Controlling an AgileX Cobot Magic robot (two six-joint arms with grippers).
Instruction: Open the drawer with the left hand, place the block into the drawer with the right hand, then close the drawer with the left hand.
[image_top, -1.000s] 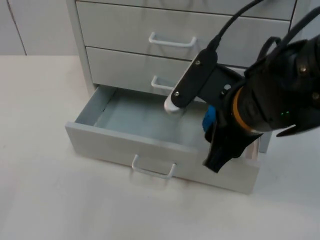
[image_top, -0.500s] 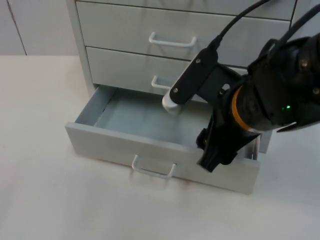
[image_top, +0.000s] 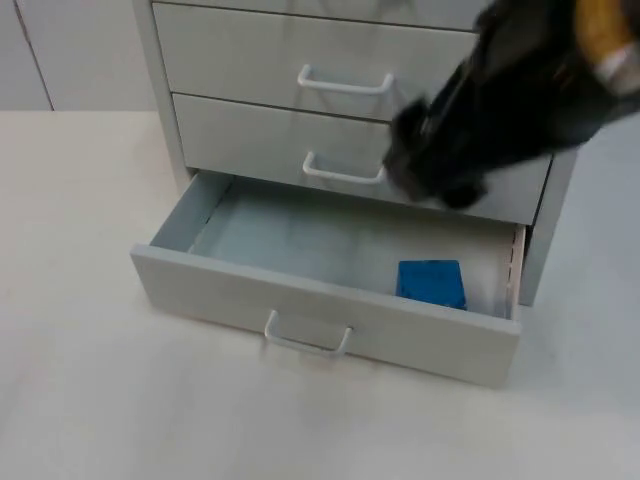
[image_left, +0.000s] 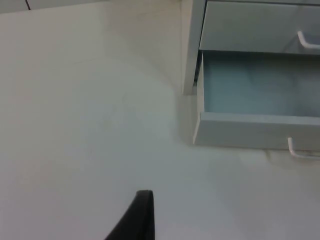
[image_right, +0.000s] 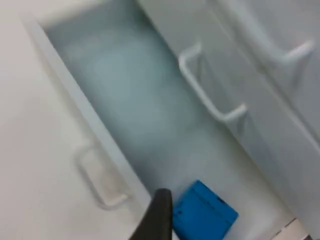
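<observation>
1. Drawer (image_top: 300, 290): you have the bottom drawer of the grey cabinet (image_top: 350, 110) pulled out over the white table (image_top: 90, 400). Its white handle (image_top: 305, 340) sits on the front panel. In the left wrist view the drawer (image_left: 255, 125) lies well ahead of the fingertip, with one end of its handle (image_left: 300, 152) showing.

2. Block (image_top: 431, 283): you will find the blue block lying flat on the drawer floor, near the drawer's right wall and just behind the front panel. It sits well below the right gripper and is apart from it. In the right wrist view the block (image_right: 204, 212) lies just beside the black fingertip (image_right: 157, 215), inside the drawer (image_right: 125, 95).

3. Right gripper (image_top: 440, 165): it hangs above the drawer, level with the middle drawer front, close to that front's handle (image_top: 345, 172). It carries nothing. It is a dark smear in the top view, so you cannot tell whether the fingers are apart or together.

4. Left gripper (image_left: 137, 217): one black fingertip shows over bare table, well to the side of the drawer's left corner. This arm waits. You cannot tell how its fingers stand.
</observation>
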